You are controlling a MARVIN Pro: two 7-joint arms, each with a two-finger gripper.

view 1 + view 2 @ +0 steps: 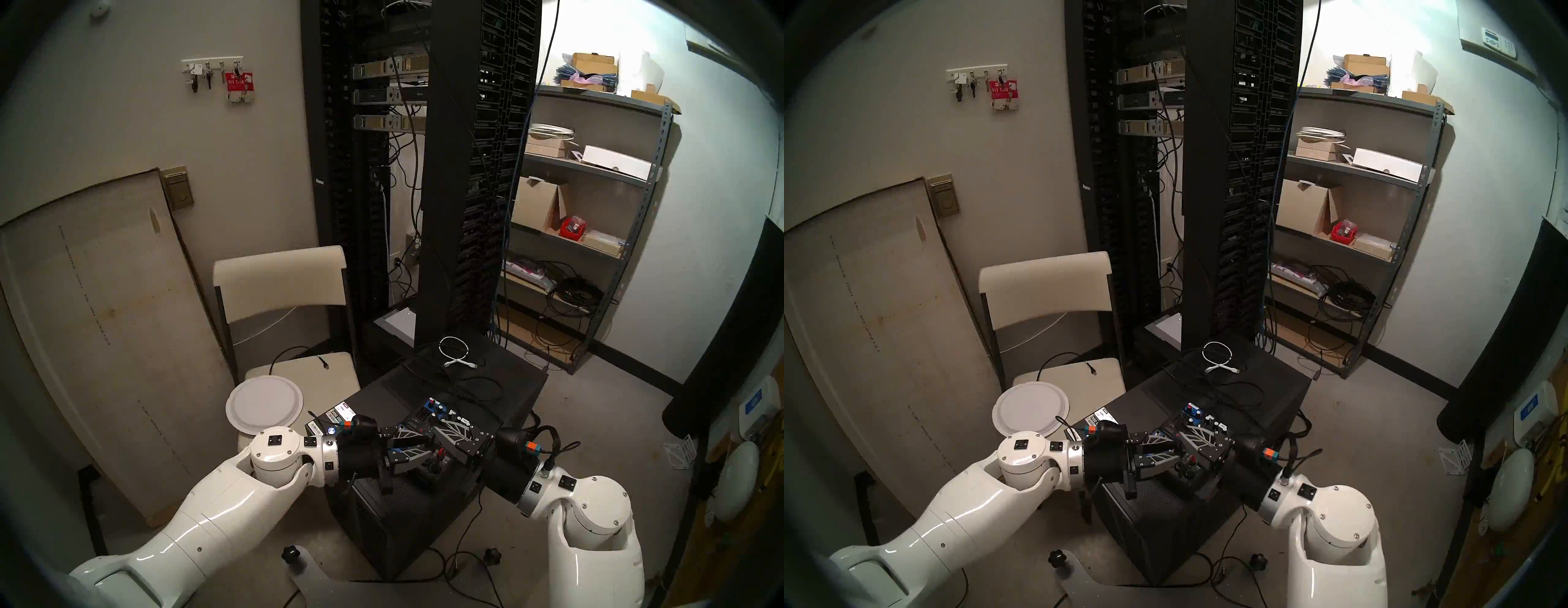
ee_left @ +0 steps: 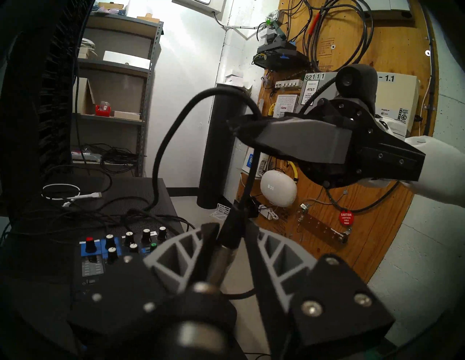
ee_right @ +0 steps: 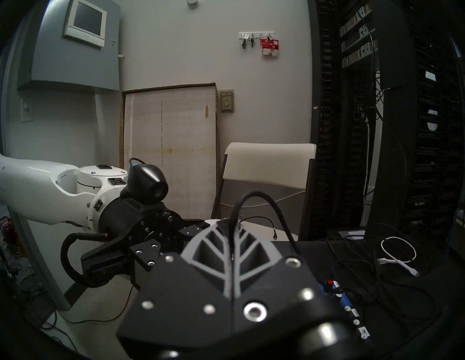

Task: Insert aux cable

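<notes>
The aux cable (image 2: 161,155) is a thin black lead ending in a dark metallic plug (image 2: 221,259). In the left wrist view the plug lies between the fingers of my left gripper (image 2: 227,227), which is shut on it. From there the cable runs up to my right gripper (image 2: 234,128), shut on the cable, then loops down onto the black case (image 1: 488,382). In the right wrist view the cable (image 3: 251,194) arches out of the right gripper's (image 3: 232,222) tip. Both grippers (image 1: 428,439) (image 1: 438,426) meet above the small audio mixer (image 1: 432,414), whose knobs (image 2: 113,251) are visible.
A white coiled cable (image 1: 456,352) and thin black leads lie on the case's far end. A chair with a white plate (image 1: 265,403) stands to the left. A tall server rack (image 1: 424,170) rises behind the case, with metal shelves (image 1: 594,191) to the right.
</notes>
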